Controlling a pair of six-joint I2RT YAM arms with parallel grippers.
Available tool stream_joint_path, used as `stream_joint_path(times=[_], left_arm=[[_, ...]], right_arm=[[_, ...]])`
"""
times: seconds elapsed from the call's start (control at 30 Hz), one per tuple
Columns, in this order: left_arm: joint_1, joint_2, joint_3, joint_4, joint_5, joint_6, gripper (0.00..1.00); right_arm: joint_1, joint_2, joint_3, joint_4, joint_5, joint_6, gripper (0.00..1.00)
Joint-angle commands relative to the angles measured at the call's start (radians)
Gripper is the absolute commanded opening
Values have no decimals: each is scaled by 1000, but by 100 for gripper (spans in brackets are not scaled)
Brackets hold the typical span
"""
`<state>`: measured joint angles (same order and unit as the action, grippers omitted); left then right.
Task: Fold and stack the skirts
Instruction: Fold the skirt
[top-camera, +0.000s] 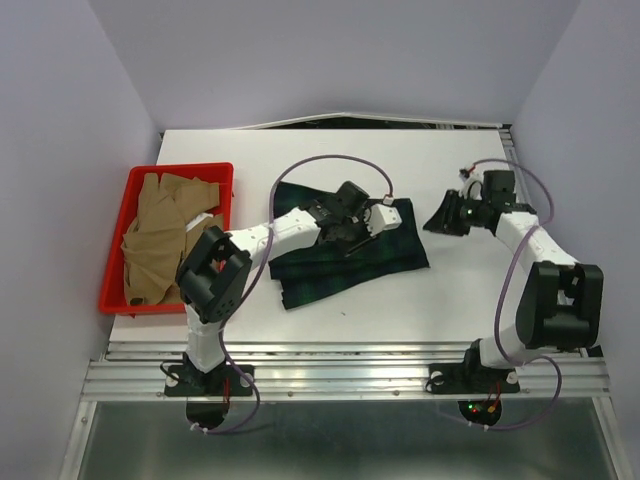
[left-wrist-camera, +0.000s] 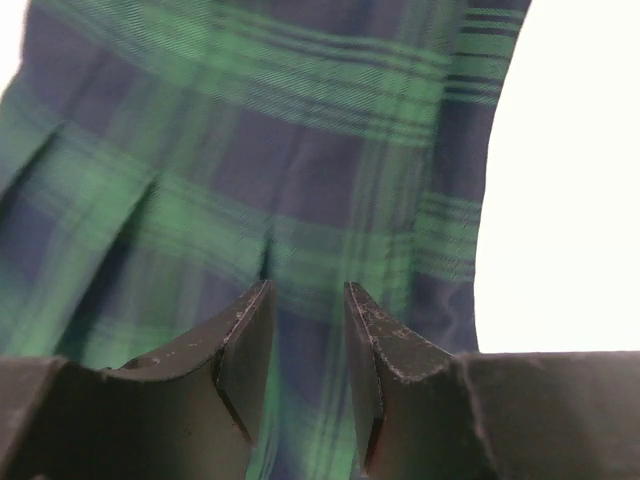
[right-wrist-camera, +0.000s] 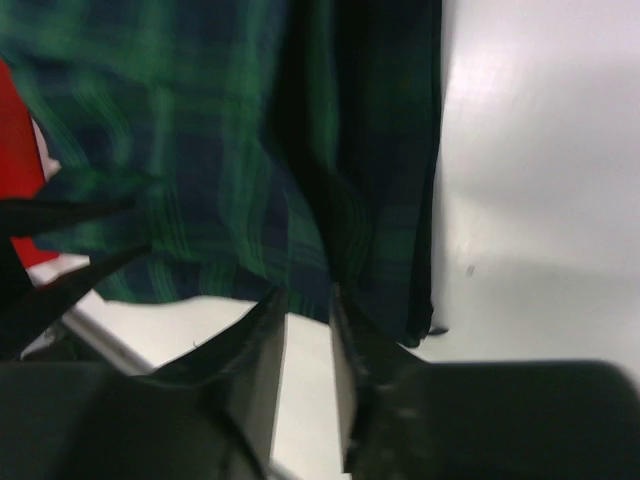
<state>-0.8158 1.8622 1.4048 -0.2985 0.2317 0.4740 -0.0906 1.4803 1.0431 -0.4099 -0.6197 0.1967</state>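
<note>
A dark green and navy plaid skirt (top-camera: 390, 255) lies partly folded on the white table (top-camera: 330, 160) at the middle. My left gripper (top-camera: 347, 232) hovers low over it, jaws slightly apart; the left wrist view shows the pleated plaid skirt (left-wrist-camera: 250, 150) just beyond my left gripper (left-wrist-camera: 308, 290), with nothing held. My right gripper (top-camera: 442, 217) sits to the right of the skirt's right edge. In the right wrist view my right gripper (right-wrist-camera: 306, 295) is narrowly open and empty, with bare table between the jaws and its tips at the edge of the skirt (right-wrist-camera: 200, 150).
A red tray (top-camera: 180, 168) at the table's left holds crumpled tan skirts (top-camera: 160, 235). White walls close in the table on the left, right and back. A strip of the red tray (right-wrist-camera: 15, 150) shows at the left of the right wrist view.
</note>
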Motion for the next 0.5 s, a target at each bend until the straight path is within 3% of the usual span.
stream_joint_path(times=[0.0,0.47], left_arm=[[-52,15,92,67,37,41,45],[-137,166,207,150,-38,58,50]], right_arm=[[-3,32,-113,-15,-114,47,26],[-61,172,-229,160,-87,67,22]])
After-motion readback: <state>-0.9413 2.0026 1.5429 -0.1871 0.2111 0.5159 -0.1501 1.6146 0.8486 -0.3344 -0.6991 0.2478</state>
